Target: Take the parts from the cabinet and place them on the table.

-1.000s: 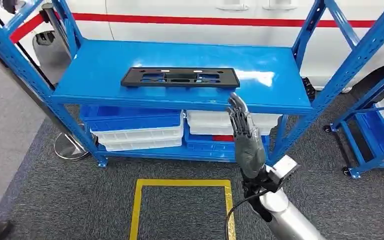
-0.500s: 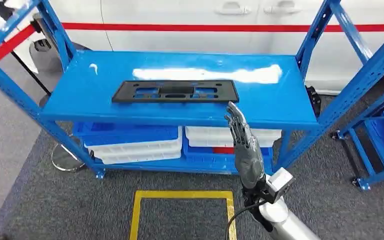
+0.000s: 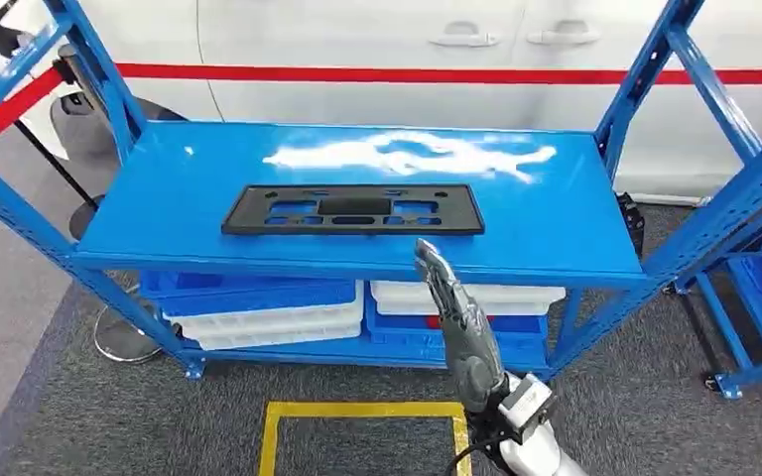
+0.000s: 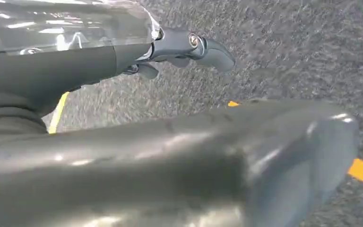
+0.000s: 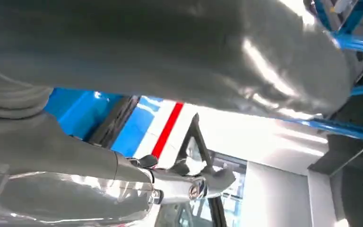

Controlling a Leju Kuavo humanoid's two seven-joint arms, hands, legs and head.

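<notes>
Grey carpet with a yellow taped square [image 3: 362, 421] runs under a blue shelving rack [image 3: 556, 233], which serves as the cabinet, and a white vehicle with a red stripe [image 3: 407, 74] stands close behind it. On the rack's top shelf lies the one part I can see, a flat black plastic panel [image 3: 353, 209] with cut-outs, flat and near the front edge. Below it sit stacked blue and white bins [image 3: 268, 297]. The right hand [image 3: 453, 317] reaches up from below with fingers stretched out straight and holding nothing, its tips just past the shelf's front edge and below the right part of the panel, not touching it. The left hand [image 4: 189, 47] hangs over the carpet, fingers loosely apart, empty. By my reckoning nothing is lifted yet: grasping, carrying and setting the panel on the table all remain.
</notes>
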